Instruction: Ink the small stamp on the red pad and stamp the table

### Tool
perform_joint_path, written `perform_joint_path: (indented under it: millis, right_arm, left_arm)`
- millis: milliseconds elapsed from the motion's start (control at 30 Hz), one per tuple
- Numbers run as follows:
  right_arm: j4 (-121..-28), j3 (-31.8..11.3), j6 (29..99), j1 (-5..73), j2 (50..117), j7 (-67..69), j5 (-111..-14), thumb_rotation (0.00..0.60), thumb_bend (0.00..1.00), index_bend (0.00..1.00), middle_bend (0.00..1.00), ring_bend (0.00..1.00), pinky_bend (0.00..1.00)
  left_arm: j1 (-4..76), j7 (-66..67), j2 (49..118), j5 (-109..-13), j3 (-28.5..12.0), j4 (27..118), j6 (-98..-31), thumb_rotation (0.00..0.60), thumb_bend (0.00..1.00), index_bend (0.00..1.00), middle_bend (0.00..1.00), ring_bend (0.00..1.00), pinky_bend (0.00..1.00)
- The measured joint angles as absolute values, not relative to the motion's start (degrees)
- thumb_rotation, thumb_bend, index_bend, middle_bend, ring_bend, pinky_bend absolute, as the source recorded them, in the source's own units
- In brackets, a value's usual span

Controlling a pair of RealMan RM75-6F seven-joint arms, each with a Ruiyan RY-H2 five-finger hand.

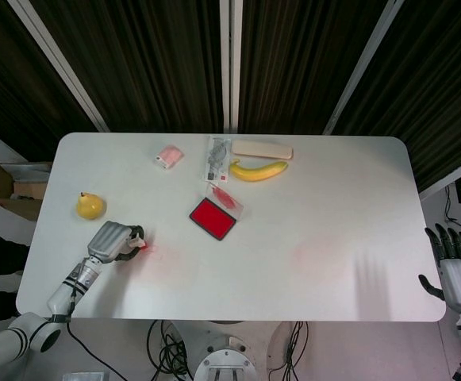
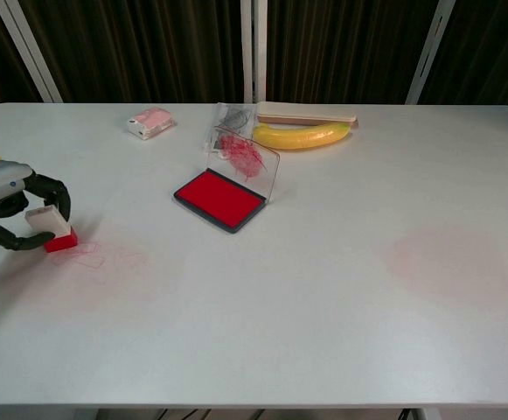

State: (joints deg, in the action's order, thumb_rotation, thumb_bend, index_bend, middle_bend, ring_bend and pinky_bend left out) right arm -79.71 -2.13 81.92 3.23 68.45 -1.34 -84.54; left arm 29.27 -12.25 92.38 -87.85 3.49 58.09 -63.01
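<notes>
My left hand (image 1: 113, 240) (image 2: 9, 199) grips the small stamp (image 2: 51, 228), a white block with a red base, and presses it onto the table near the left edge. Faint red prints (image 2: 105, 256) mark the tabletop just right of it. The red ink pad (image 1: 212, 217) (image 2: 219, 197) lies open at mid-table, its clear lid (image 2: 243, 158) standing up behind it. My right hand (image 1: 457, 270) hangs off the table's right front corner with fingers apart and nothing in it; the chest view does not show it.
A banana (image 2: 302, 136) and a tan flat block (image 2: 306, 113) lie at the back with a clear packet (image 2: 229, 118). A pink-white eraser (image 2: 149, 122) sits back left, a yellow pear (image 1: 90, 205) at the left edge. A pale red smear (image 2: 446, 258) marks the right side.
</notes>
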Motion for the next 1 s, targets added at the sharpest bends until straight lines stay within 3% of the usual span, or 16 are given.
perform_joint_path:
  millis: [1000]
  right_arm:
    - [-79.45, -2.28, 82.45, 3.09, 68.34, -0.7, -84.64, 0.6, 0.15, 0.0, 0.0, 0.0, 0.0]
  left_arm:
    - [27.99, -8.65, 88.55, -89.71, 2.92, 64.52, -66.45, 0.6, 0.41, 0.31, 0.42, 0.91, 1.0]
